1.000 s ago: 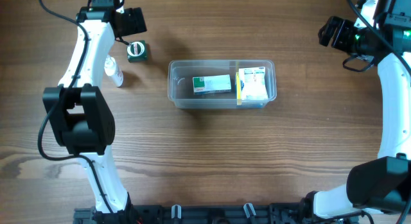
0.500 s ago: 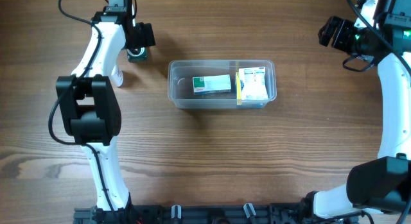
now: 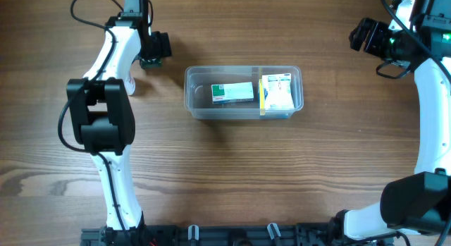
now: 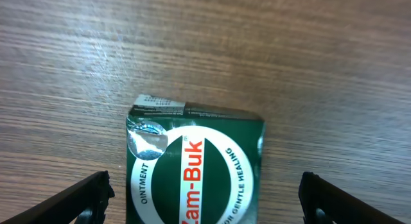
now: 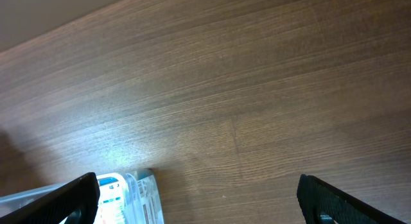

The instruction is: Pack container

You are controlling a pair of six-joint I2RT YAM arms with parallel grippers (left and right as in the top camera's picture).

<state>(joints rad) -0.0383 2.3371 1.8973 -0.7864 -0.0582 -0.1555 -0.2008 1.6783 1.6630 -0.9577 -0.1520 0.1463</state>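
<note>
The container [image 3: 199,91] sits mid-frame on the worktop [image 3: 232,175], with two cartons [image 3: 232,93] inside. Just beyond its upper-left corner lies a green Zam-Buk box [image 4: 196,166], flat, label up (its near end is cut off by the wrist view). The left jaws stand wide apart, straddling the box and touching neither side. The right jaws, upper right, are also apart, empty and well away.

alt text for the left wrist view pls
A green Zam-Buk ointment box lies on the wooden table, centred between the spread fingertips of the open left pincer, which are clear of it.
</note>
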